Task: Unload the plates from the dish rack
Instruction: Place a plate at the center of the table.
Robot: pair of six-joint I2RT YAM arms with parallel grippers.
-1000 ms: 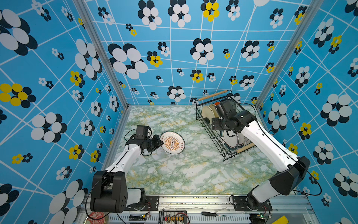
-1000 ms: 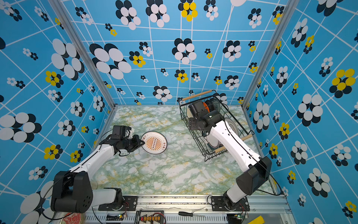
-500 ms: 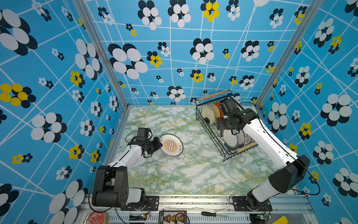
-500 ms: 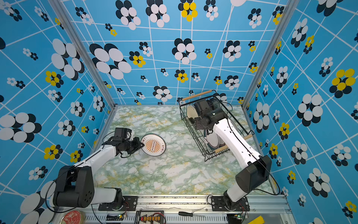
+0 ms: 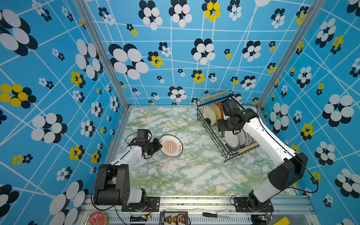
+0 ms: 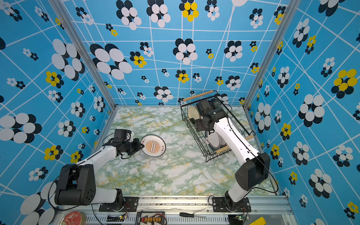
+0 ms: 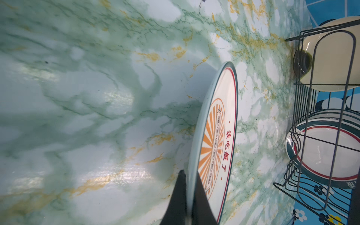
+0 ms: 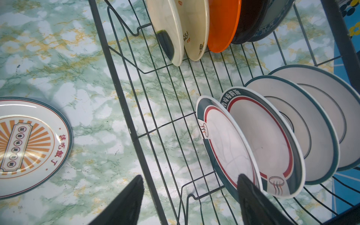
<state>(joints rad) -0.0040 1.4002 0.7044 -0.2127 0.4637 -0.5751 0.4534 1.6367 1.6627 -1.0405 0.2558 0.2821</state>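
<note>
The dish rack (image 5: 206,119) is sitting at the far right of the marbled table (image 5: 175,175), and it is carrying two rows of plates standing on edge. In the row toward the back wall you are seeing five small ones leaning together: a cream plate (image 8: 167,29), a second cream plate (image 8: 195,29), an orange plate (image 8: 223,23), a black plate (image 8: 251,19) and a teal-patterned plate (image 8: 272,21). The nearer row is holding four large white plates (image 8: 303,132), led by the front plate (image 8: 228,144) with its dark and red rim.

Your right gripper (image 8: 190,176) is hovering over the rack with its jaws standing wide, gripping nothing. One finger is showing just in front of the front plate's rim; you cannot tell whether it is touching.

Your left gripper (image 7: 189,173) is pinching the rim of the sunburst plate (image 7: 216,140), jaws clamped tight on it. That plate is sitting out of the rack, over the left middle of the table and well apart from the rack. It is tilting with its printed face upward.
</note>
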